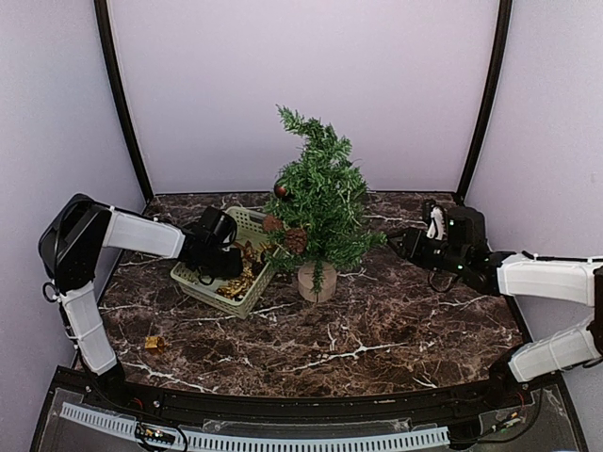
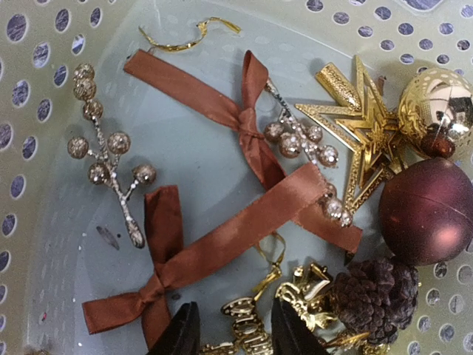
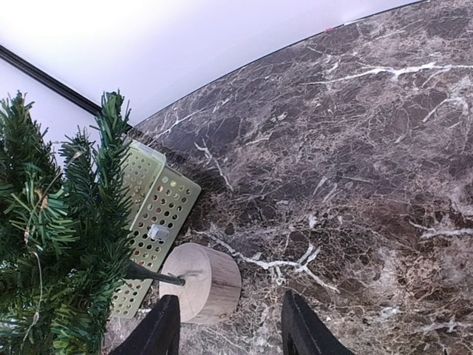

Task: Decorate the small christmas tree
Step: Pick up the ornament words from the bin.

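The small christmas tree (image 1: 320, 202) stands mid-table in a round wooden base (image 1: 316, 281); a dark red ball (image 1: 281, 191) and a pine cone (image 1: 295, 239) hang on its left side. My left gripper (image 2: 233, 318) reaches down into the pale green basket (image 1: 203, 282), its jaws open on either side of a gold filigree ornament (image 2: 247, 325). Around it lie brown ribbon bows (image 2: 222, 237), a gold star (image 2: 362, 133), a maroon ball (image 2: 425, 211) and another pine cone (image 2: 373, 296). My right gripper (image 3: 229, 318) hovers open and empty to the right of the tree base (image 3: 203, 285).
The basket (image 3: 151, 214) sits right against the tree's left side. A small gold piece (image 1: 155, 343) lies on the marble table near the front left. A silver berry sprig (image 2: 103, 155) and a gold ball (image 2: 436, 103) are also in the basket.
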